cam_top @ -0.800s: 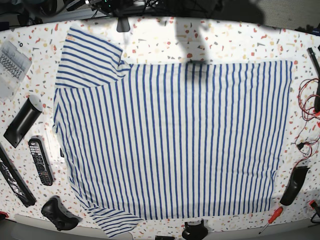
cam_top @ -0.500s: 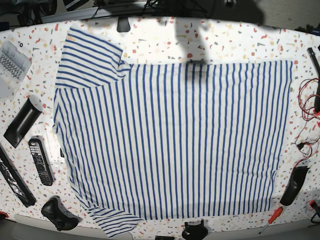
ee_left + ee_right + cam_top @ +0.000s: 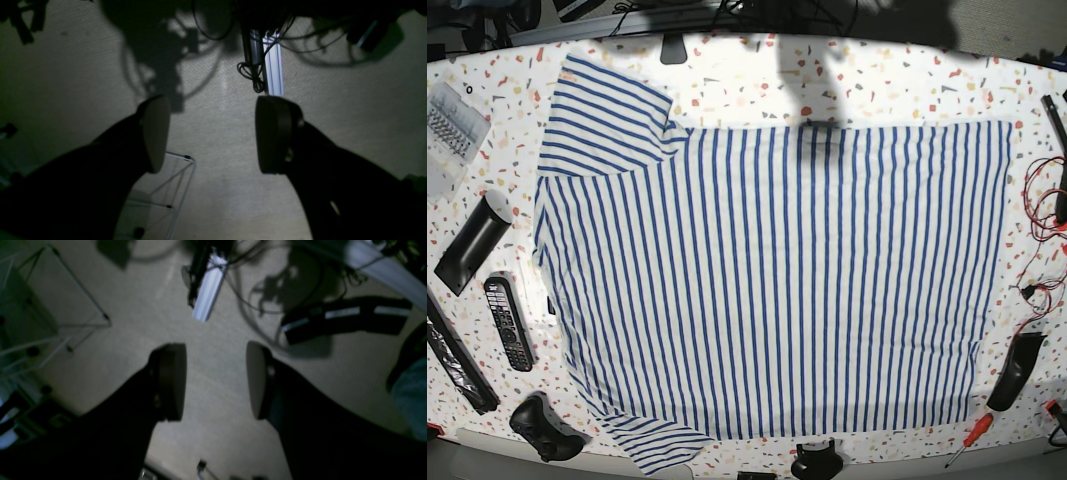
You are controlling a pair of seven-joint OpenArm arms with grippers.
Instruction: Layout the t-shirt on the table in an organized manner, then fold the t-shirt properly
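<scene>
Speckled terrazzo covers the table [image 3: 757,75], and the t-shirt [image 3: 772,285] lies spread flat across most of it, sleeves toward the base view's left edge. Both arms are off the table over dim carpet. Left gripper [image 3: 210,135] stands wide apart and empty; right gripper [image 3: 216,381] is also parted, holding nothing. A remote [image 3: 507,322] lies beside the shirt.

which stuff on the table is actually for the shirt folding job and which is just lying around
For the job:
t-shirt
table

Just lying about:
remote control
game controller
red-handled screwdriver
red wires
clear plastic box
</scene>
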